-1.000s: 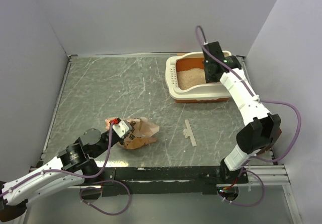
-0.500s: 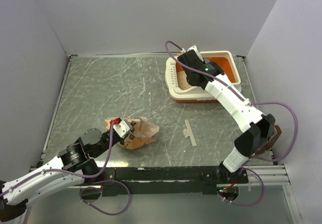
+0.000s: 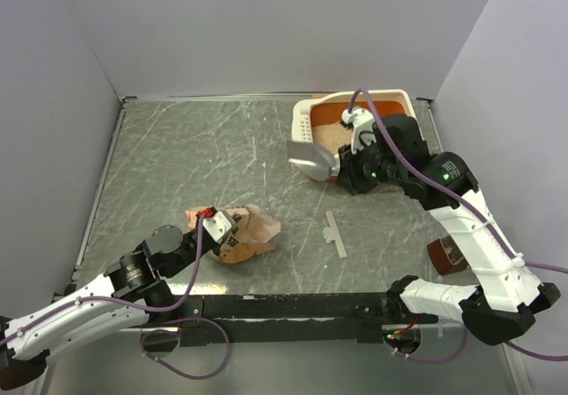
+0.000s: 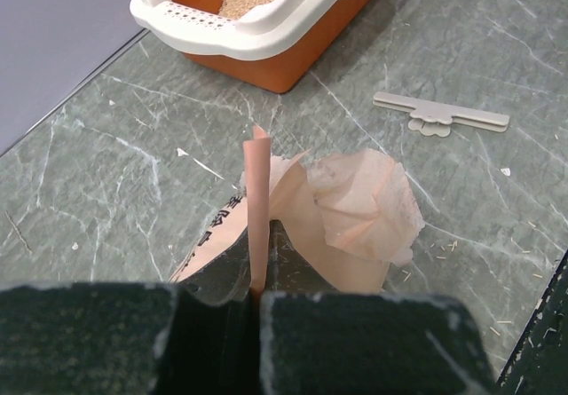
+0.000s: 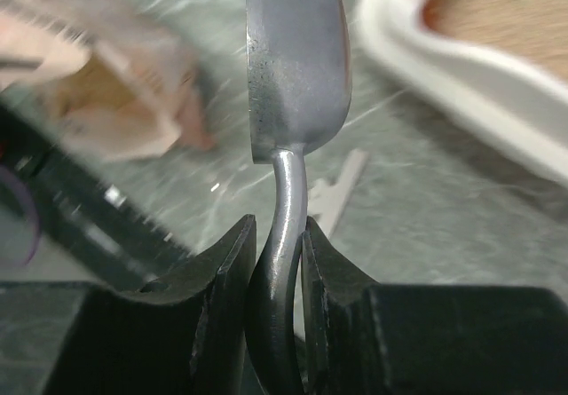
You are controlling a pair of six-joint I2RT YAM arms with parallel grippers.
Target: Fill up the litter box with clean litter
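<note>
The litter box (image 3: pixel 306 115), with a cream rim and an orange basin, stands at the back right and holds pale beige clean litter (image 3: pixel 330 133). My right arm hides part of it. My right gripper (image 3: pixel 342 166) is shut on the handle of a grey metal scoop (image 3: pixel 311 157), held above the table just off the box's near left corner. In the right wrist view the scoop bowl (image 5: pixel 297 58) shows no litter. My left gripper (image 3: pixel 217 229) is shut on an upright edge of the tan-orange paper bag (image 3: pixel 248 235), which lies crumpled on the table.
A pale flat bag clip (image 3: pixel 334 233) lies on the table between the bag and the right arm. A brown labelled object (image 3: pixel 444 255) sits near the right wall. Grey walls close in the table on three sides.
My right arm has swung out of the litter box toward the left and nearer, carrying the scoop over the box's corner. The left arm and the bag have stayed still.
</note>
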